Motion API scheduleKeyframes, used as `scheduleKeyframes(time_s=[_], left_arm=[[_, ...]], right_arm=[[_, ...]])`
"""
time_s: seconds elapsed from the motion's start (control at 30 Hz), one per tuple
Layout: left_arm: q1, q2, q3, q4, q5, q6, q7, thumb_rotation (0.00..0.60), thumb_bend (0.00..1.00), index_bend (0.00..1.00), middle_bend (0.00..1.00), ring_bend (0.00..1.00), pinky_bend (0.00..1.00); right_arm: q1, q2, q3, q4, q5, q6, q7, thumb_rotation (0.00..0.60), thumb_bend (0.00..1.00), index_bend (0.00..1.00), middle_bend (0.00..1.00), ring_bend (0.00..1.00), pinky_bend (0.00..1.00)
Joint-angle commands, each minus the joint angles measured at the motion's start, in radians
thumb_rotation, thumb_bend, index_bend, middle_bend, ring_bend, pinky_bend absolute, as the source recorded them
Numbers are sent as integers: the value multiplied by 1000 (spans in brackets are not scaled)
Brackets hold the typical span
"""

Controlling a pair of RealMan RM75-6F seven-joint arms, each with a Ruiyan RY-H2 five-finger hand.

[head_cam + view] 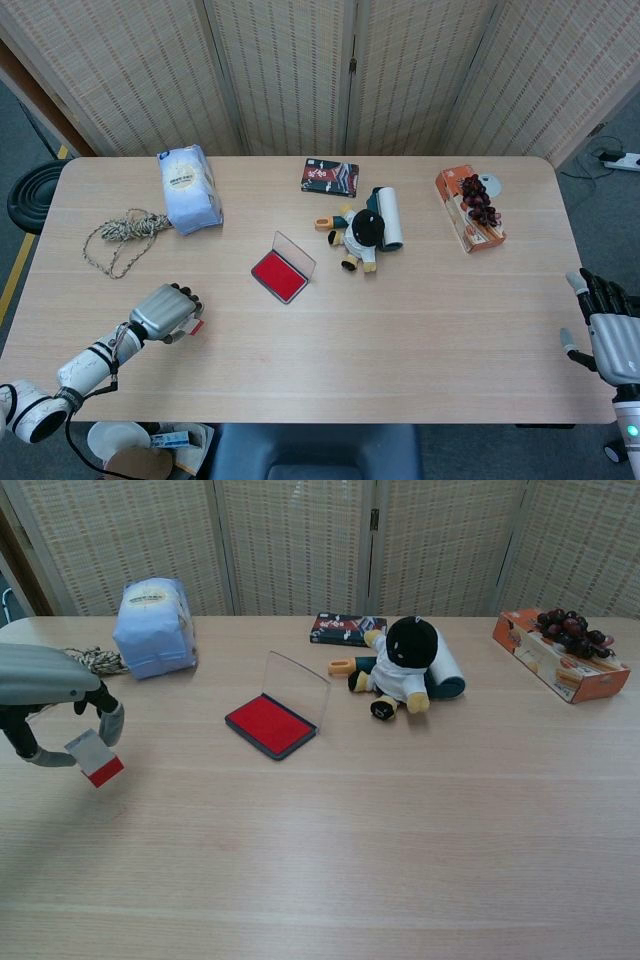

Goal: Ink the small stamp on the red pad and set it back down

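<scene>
Near the worktop's (420,330) left front corner, the left hand (165,312) pinches the small stamp (94,756) between thumb and fingers, and in the chest view the stamp hangs tilted, apparently clear of the wood, its red end lowest. The red pad (269,723) lies open toward the middle of the worktop, its clear lid (298,686) propped up behind it, well apart from the stamp. The step in hand looks like the carry: the stamp is picked up but not yet inked. The next move likely calls for a sweep rightward and away from the robot, then levelling the stamp so its face meets the pad squarely, approaching from the front so as not to catch the raised lid.

From the head view the left hand covers part of the stamp, leaving its red end and some white in view; only the chest view shows the grip and the tilt. Only the head view shows the right hand (610,335), off the worktop's right edge, fingers apart and holding nothing.
</scene>
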Motion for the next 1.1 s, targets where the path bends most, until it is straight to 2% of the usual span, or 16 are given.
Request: scheduleKeyframes(time_s=[0.03, 0.2, 0.43, 0.57, 0.73, 0.87, 1.1], left_arm=[[-18, -1, -17, -3, -19, -16, 13, 600, 326, 648, 394, 280, 340], [-57, -18, -30, 13, -29, -60, 27, 600, 326, 651, 406, 280, 340], [-107, -39, -53, 63, -50, -123, -14, 600, 326, 652, 414, 280, 346], [-133, -32, -68, 70, -104, -173, -19, 600, 327, 651, 415, 280, 348], [-185, -7, -82, 42, -266, -250, 27, 600, 327, 649, 420, 281, 350], [-225, 2, -63, 8, -424, -242, 98, 600, 326, 653, 425, 281, 353], [-280, 3, 6, -117, -719, -46, 279, 600, 327, 649, 425, 281, 354]], right_arm=[[3, 4, 0, 4, -2, -7, 14, 600, 411, 20, 0, 0, 0], [7, 9, 1, 12, 0, -17, 38, 600, 411, 20, 0, 0, 0], [17, 10, 8, 29, 25, -46, 61, 600, 411, 20, 0, 0, 0], [25, 9, 13, 39, 37, -63, 75, 600, 411, 20, 0, 0, 0], [39, 7, 13, 52, 33, -89, 100, 600, 411, 20, 0, 0, 0], [47, 9, 5, 56, 11, -100, 122, 600, 411, 20, 0, 0, 0], [37, 23, -11, 46, -38, -73, 157, 600, 411, 20, 0, 0, 0]])
